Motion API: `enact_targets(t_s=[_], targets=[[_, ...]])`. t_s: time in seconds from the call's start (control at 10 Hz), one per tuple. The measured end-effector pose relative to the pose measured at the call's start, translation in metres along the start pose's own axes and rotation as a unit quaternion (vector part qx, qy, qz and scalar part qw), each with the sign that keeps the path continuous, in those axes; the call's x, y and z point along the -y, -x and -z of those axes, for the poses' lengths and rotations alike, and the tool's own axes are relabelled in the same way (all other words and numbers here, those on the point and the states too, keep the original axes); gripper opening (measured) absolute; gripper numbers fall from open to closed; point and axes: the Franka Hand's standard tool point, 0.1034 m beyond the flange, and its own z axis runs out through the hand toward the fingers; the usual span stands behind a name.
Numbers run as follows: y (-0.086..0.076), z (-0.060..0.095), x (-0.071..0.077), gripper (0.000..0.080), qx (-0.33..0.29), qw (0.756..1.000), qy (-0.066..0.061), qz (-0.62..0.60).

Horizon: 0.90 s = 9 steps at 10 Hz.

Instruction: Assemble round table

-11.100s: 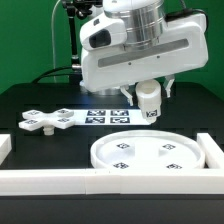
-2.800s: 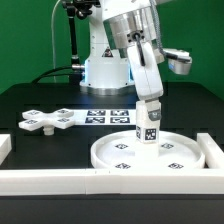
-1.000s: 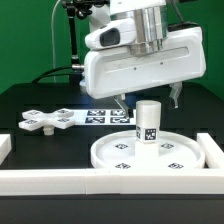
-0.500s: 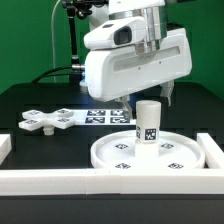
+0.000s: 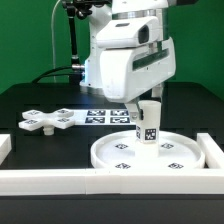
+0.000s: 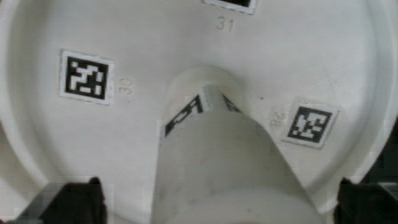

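Note:
The large round disc (image 5: pixel 112 156) lies flat on the table, and it fills the wrist view (image 6: pixel 125 40). The short cylindrical leg (image 5: pixel 148 122) stands upright on the disc's middle; the wrist view (image 6: pixel 222 150) shows it from above. My gripper (image 5: pixel 149 100) hangs straight over the leg's top. In the wrist view the gripper (image 6: pixel 222 205) is open: one dark finger (image 6: pixel 79 203) shows on each side of the leg with a gap between. The cross-shaped base (image 5: pixel 48 121) lies apart at the exterior view's left.
The marker board (image 5: pixel 108 117) lies behind the disc. A long white rail (image 5: pixel 60 181) runs along the front and another (image 5: pixel 213 150) stands at the exterior view's right. A short white block (image 5: pixel 4 146) sits at the left edge.
My hand has turned about its vertical axis and come down closer over the leg's top. The leg has been set down on the disc's middle; the disc and base have not moved.

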Motion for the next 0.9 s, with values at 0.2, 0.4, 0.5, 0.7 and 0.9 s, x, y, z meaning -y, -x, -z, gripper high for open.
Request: enact_targets(t_s=[0.2,0.4,0.5,0.7,0.9], targets=[[-0.0011,-0.0033,0.0014,0.0649,0.015,0.995,0.004,0.101],[-0.0029,-0.003,0.0004,0.0649,0.027,0.984,0.011,0.177],[-0.0036,-0.0023,-0.0004,0.0649,0.032,0.978,0.013,0.208],[-0.0022,-0.002,-0.0016,0.0649,0.041,0.963,0.014,0.266],[-0.0018,-0.0026,-0.0014,0.0649,0.045,0.958,0.014,0.283]])
